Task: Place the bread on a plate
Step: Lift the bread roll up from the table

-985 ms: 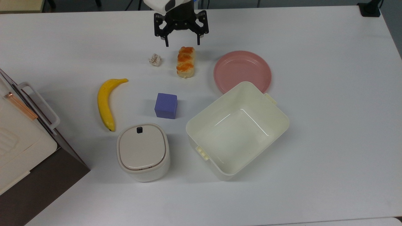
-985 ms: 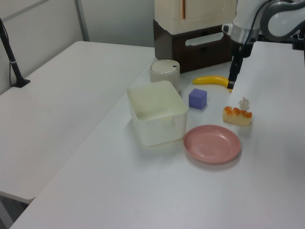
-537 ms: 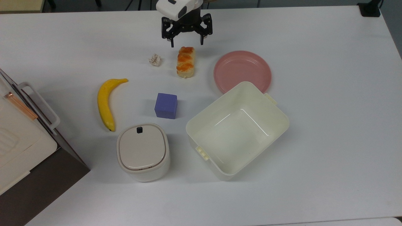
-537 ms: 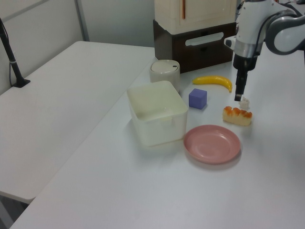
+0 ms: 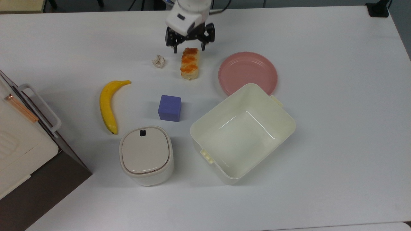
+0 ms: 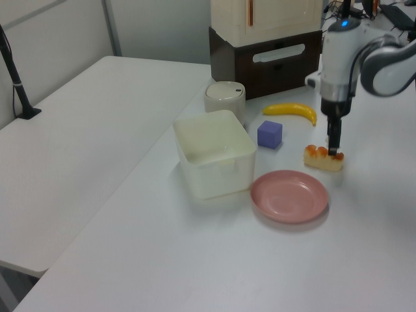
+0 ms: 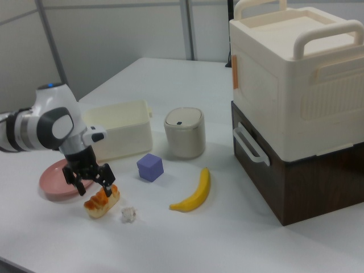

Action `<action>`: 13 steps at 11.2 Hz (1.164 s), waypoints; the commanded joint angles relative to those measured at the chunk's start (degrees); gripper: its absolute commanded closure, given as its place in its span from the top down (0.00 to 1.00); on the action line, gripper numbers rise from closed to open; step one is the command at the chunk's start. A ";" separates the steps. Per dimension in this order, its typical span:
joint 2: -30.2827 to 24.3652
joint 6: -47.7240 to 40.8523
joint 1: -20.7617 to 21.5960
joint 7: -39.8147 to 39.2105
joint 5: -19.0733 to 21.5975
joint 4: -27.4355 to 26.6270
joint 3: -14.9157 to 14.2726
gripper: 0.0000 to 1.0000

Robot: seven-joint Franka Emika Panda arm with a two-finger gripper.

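Bread [image 5: 189,63] flat on the desk [image 5: 321,128], just beside the pink plate [image 5: 248,73] yet apart from it. Tool [image 5: 189,50] spread wide, straddling the loaf's far end, seemingly poised to pinch. Paper ball [image 5: 158,61] near, on the other side.

My arm [image 5: 189,12] is cut off at the top view's upper edge. In the left view my gripper [image 6: 334,148] covers part of the bread [image 6: 323,158].
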 commanded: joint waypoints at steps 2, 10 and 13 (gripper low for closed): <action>6.88 2.20 1.73 5.15 -5.90 2.56 -0.38 1.00; 8.12 1.50 1.37 5.43 -7.48 6.78 -0.38 0.00; 7.67 -4.61 1.11 1.57 -5.56 13.52 -0.38 0.00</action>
